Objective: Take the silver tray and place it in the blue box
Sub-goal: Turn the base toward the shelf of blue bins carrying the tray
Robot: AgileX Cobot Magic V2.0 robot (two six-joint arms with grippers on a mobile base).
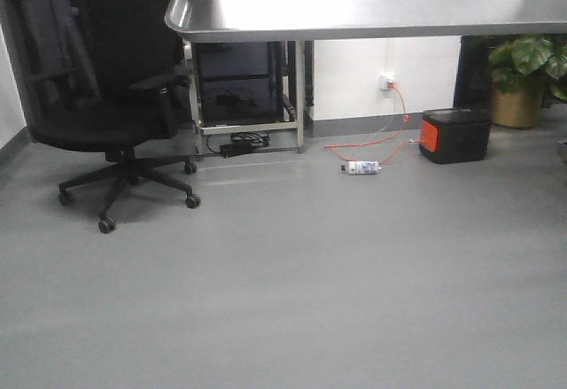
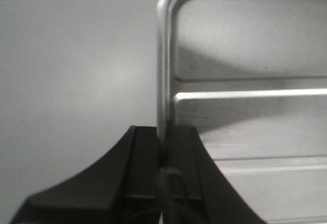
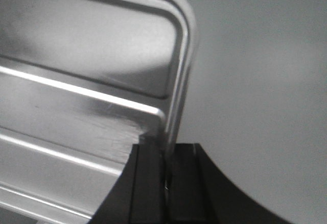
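Left claw (image 2: 163,138) and right claw (image 3: 166,153) each clamped on opposite rims of silver tray (image 2: 245,132), held between them; move arms in sync, tray level, blue box not in view.

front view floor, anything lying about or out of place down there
Yes: what looks like a small bottle lies on its side on the grey floor, beside a loose orange cable trailing from the wall socket to the black-and-orange box. Nothing looks spilled.
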